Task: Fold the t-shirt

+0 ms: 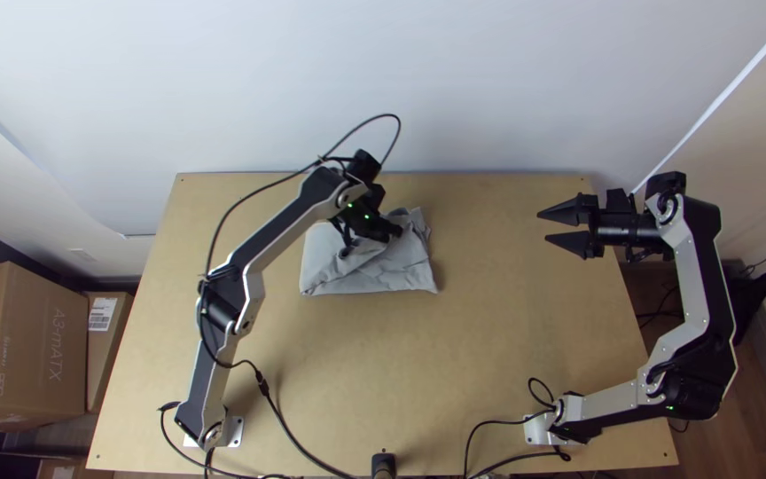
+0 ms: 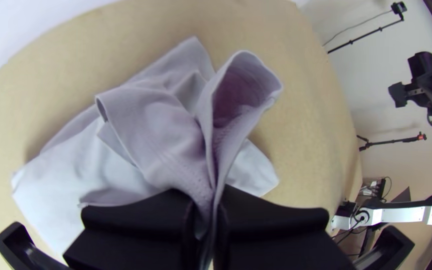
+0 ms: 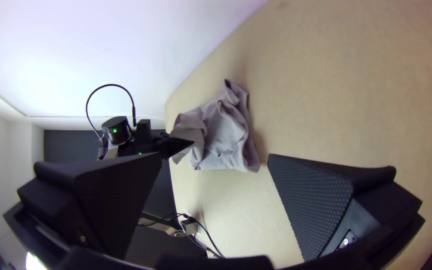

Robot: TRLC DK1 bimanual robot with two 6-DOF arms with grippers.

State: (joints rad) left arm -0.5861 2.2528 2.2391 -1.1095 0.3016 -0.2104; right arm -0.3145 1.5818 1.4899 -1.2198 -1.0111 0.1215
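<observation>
Far left: tan cardboard boxes (image 1: 19, 346), beside the light wooden table (image 1: 312, 381).
Left arm: silver-grey links, black joints (image 1: 294, 222); base near the table's near left corner, arm stretched up and across to the shirt.
Left gripper: wide flat black fingers (image 1: 390, 234) over the far part of the shirt; pinched together on a gathered bit of cloth, no wide gap between them.
Held cloth: doubled layers run up out of the fingers in the left wrist view, one side opening like a loose tube with a stitched band; can't tell if sleeve, hem or collar.
T-shirt: light grey, soft fabric (image 1: 365, 277), on the table left of centre, toward the far side; folded into a compact, uneven bundle. Near edge fairly straight, far right part rumpled with a corner poking out.
Right gripper: wide flat black fingers (image 1: 543, 226) spread well open, nothing between them; near the table's right side, well apart from the shirt, tips pointing toward it.
Finger surface: textured inner pad (image 3: 311, 200) visible in right wrist view.
Right arm: silver-grey links, black joints (image 1: 707, 284); base at near right, arm bent outward past the table's right edge.
Hidden: pinch point partly covered by left gripper, cloth between the fingers mostly out of sight; layer count under the top folds can't be told.
Cut off: rear of both grippers at the wrist views' bottom edges.
</observation>
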